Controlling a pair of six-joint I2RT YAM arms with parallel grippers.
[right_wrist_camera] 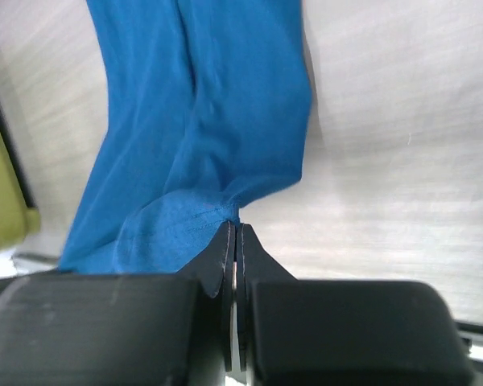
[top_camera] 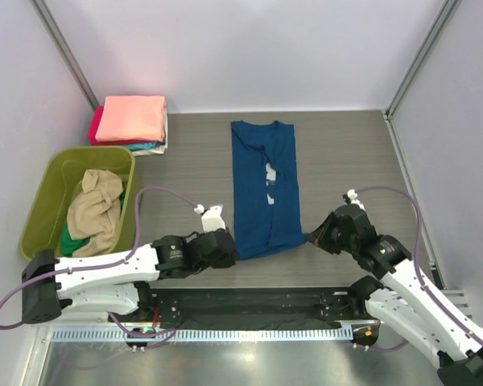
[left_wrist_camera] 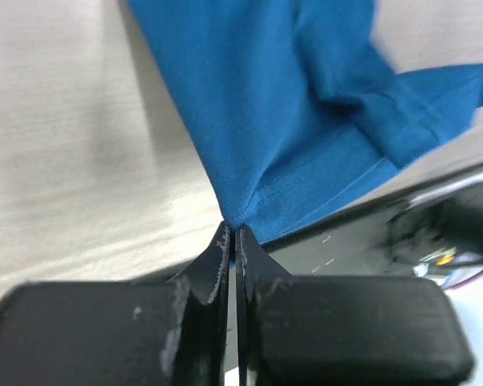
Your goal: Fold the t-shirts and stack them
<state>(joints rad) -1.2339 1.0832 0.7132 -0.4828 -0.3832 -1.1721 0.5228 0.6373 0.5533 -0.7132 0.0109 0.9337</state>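
A navy blue t-shirt (top_camera: pixel 263 185) lies lengthwise in the middle of the table, folded into a narrow strip with a white patch showing near its centre. My left gripper (top_camera: pixel 232 247) is shut on its near left hem corner (left_wrist_camera: pixel 240 215). My right gripper (top_camera: pixel 310 237) is shut on the near right hem corner (right_wrist_camera: pixel 225 211). At the back left sits a stack of folded t-shirts (top_camera: pixel 130 121), salmon-pink on top with red and teal edges below. A tan t-shirt (top_camera: pixel 97 211) lies crumpled over a green one (top_camera: pixel 74 241) in the tub.
The olive-green plastic tub (top_camera: pixel 50 197) stands at the left, beside my left arm. A black rail (top_camera: pixel 258 301) runs along the near table edge between the arm bases. Grey walls with metal posts close the back and sides.
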